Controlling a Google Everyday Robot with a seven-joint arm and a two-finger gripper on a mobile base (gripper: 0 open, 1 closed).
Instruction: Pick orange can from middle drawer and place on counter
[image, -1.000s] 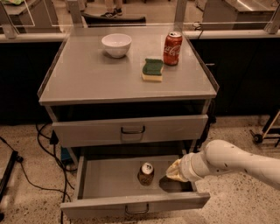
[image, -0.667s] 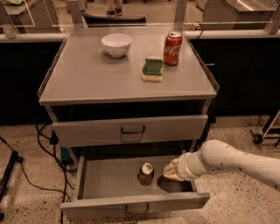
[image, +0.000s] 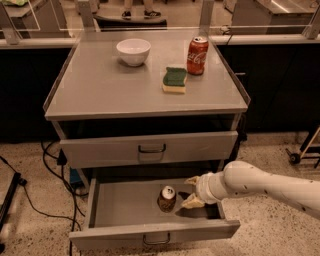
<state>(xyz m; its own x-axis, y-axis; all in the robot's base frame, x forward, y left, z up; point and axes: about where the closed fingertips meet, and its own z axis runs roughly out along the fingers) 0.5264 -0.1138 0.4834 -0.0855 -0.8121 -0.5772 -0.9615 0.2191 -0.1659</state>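
The orange can (image: 167, 198) stands upright in the open middle drawer (image: 120, 210), a little right of its middle. My gripper (image: 188, 192) reaches into the drawer from the right on a white arm, just right of the can. Its two pale fingers (image: 192, 202) are spread apart and point left at the can without closing on it. The counter (image: 105, 90) is the grey top of the cabinet above.
On the counter stand a white bowl (image: 133, 51), a green and yellow sponge (image: 174, 80) and a red Coca-Cola can (image: 197, 55). The upper drawer (image: 150, 148) is shut. Cables (image: 35, 195) lie on the floor at the left.
My gripper has moved left inside the drawer, closer to the orange can. The can has not moved.
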